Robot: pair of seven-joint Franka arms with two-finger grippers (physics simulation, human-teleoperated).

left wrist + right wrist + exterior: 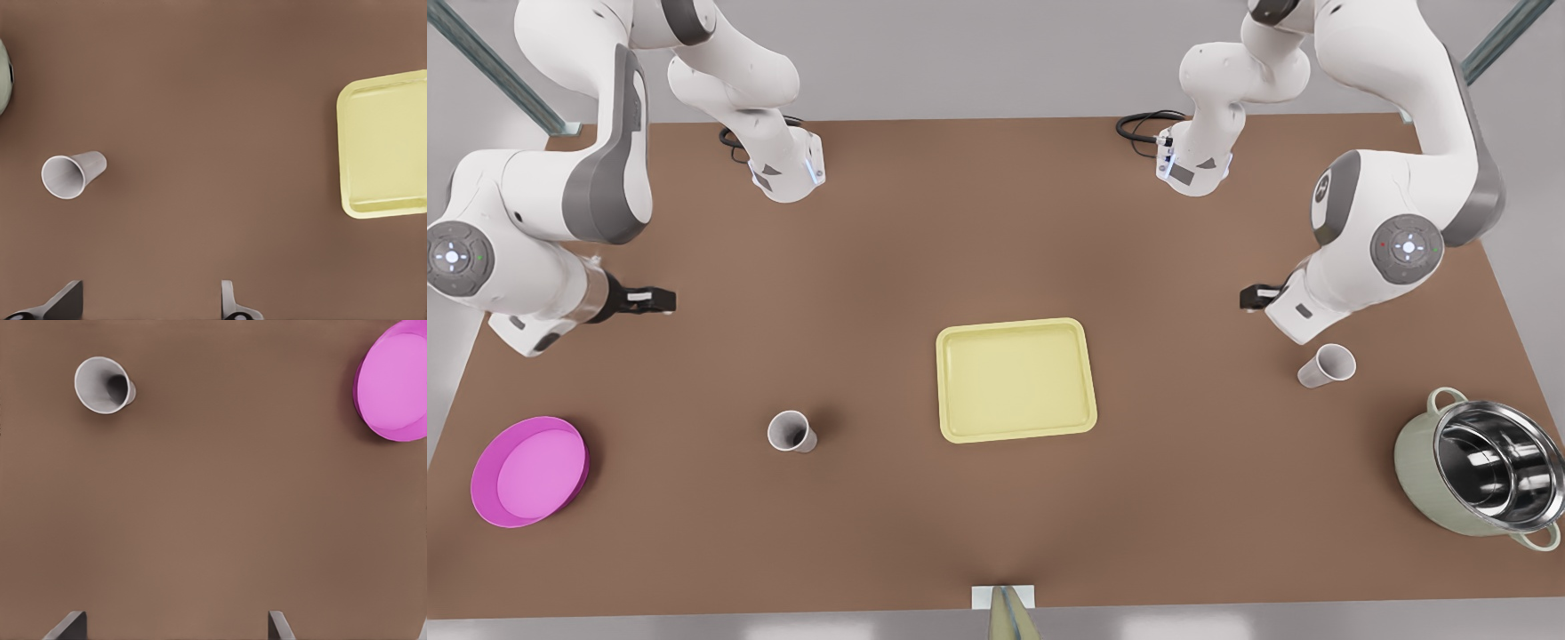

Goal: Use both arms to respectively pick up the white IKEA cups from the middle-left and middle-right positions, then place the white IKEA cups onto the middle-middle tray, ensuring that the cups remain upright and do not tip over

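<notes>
Two white cups stand on the brown table either side of the pale yellow tray (1016,380). One cup (791,431) is on the front view's left, the other cup (1327,364) on its right. My left gripper (1258,296) hovers on the front view's right, behind and slightly to the left of that cup. In the left wrist view its fingers (63,303) stand wide apart, open and holding nothing, with the cup (70,175) and tray (387,143) beyond. My right gripper (649,300) hangs on the front view's left, open (173,628), well apart from its cup (103,385).
A round magenta bowl (529,471) sits near the table's front corner on the front view's left, also seen as the bowl (393,387) from the right wrist. A sage-green steel-lined pot (1414,453) stands at the front right. Both arm bases are at the back edge.
</notes>
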